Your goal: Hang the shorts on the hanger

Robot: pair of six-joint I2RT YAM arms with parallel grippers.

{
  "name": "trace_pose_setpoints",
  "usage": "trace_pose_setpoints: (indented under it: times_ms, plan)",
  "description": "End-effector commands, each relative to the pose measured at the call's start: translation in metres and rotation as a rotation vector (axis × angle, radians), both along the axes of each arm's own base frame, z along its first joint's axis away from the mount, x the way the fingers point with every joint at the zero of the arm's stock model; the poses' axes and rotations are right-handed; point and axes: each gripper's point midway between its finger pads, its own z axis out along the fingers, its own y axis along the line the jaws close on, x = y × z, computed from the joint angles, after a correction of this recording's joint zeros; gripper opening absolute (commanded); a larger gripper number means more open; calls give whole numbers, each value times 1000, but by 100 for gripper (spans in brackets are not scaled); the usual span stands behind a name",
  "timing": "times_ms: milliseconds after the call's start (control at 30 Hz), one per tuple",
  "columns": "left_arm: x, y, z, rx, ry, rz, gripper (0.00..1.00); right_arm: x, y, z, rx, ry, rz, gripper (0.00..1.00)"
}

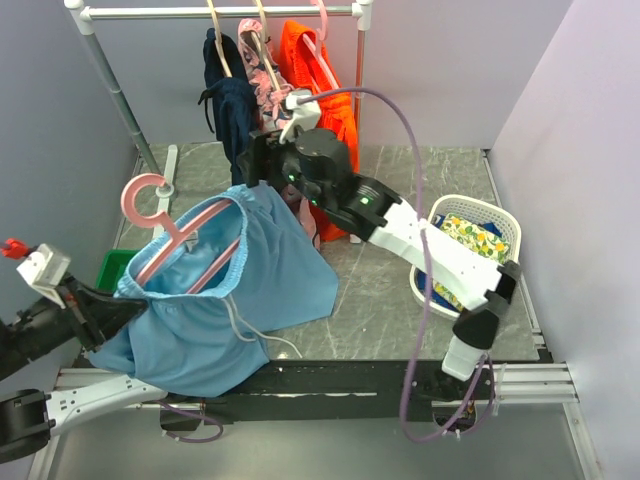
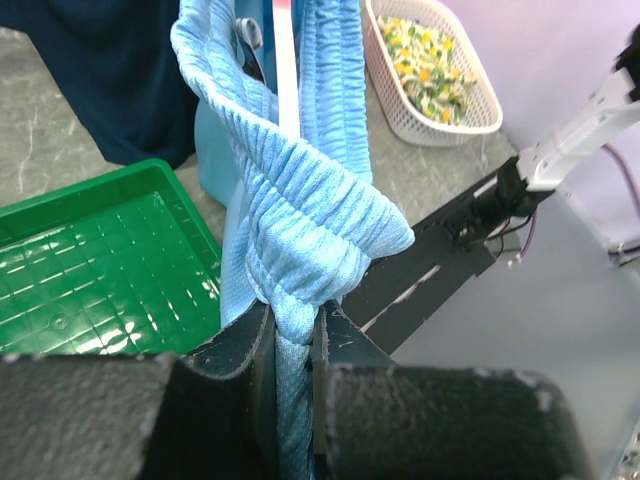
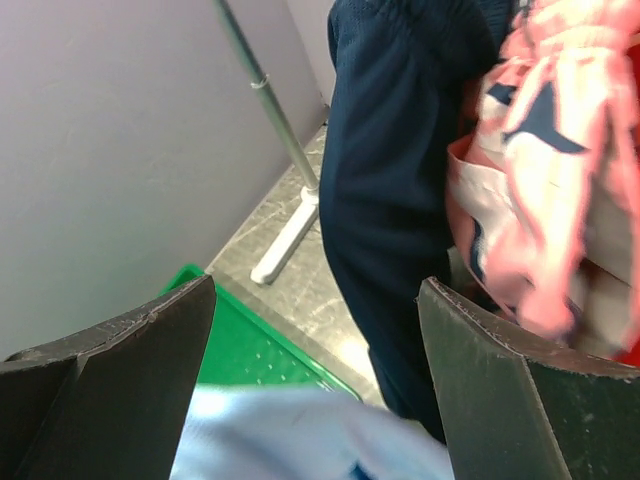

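Shorts [image 1: 215, 300]: light blue, held up by the left gripper. Hanger [image 1: 185, 235]: pink, frame inside the waistband, hook protruding.
Left gripper [image 2: 295, 330]: clamped on bunched shorts fabric.
Right gripper [image 3: 315, 290]: jaws wide apart, empty, beside navy garment [image 3: 400, 200].

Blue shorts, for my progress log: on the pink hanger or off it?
Partly on: the frame of the pink hanger sits inside the waistband of the blue shorts, hook outside.

Two pink hangers [image 1: 182, 234] [image 1: 324, 30], seemingly two beige hangers [image 1: 217, 40] [image 1: 262, 25]; blue shorts [image 1: 250, 270], orange shorts [image 1: 325, 80], one navy garment [image 1: 228, 95], two patterned garments [image 1: 262, 75]; one basket [image 1: 500, 225], one green tray [image 1: 115, 265].
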Motion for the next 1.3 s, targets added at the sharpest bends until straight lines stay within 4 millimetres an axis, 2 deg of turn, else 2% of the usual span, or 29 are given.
trace_pose_setpoints:
  times_ms: [0, 33, 100, 200, 367, 467, 567, 633, 667, 733, 900, 1100, 1267]
  plan:
    - [-3, 13, 29, -121, -78, 34, 1, 20, 14, 19, 100, -12, -56, 89]
    - [-4, 14, 28, -124, -79, 44, 1, 27, 21, 6, 86, 6, -65, 89]
    - [-4, 17, 29, -131, -83, 59, 1, 31, 27, -1, 86, 16, -72, 89]
    - [-7, 26, 35, -155, -104, 88, 1, 42, 39, -22, 77, 34, -83, 89]
    - [-13, 44, 45, -208, -142, 135, 1, 59, 42, -48, 72, 51, -120, 89]
    - [-8, 48, 49, -206, -148, 187, 1, 68, 43, -59, 81, 58, -126, 88]
    - [0, 58, 55, -197, -163, 276, 1, 74, 41, -76, 67, 81, -153, 83]
    - [8, 67, 58, -186, -171, 353, 1, 75, 38, -77, 81, 80, -167, 78]
    - [12, 67, 61, -178, -171, 376, 1, 75, 35, -91, 69, 97, -183, 77]
    - [16, 71, 65, -170, -178, 412, 1, 74, 31, -90, 87, 95, -191, 72]
    - [33, 82, 75, -124, -187, 552, 1, 76, 31, -111, 55, 119, -193, 66]
    - [58, 76, 87, -35, -183, 669, 1, 74, 29, -121, 51, 134, -190, 55]
    - [79, 66, 117, -3, -228, 738, 1, 70, 28, -127, 55, 151, -180, 50]
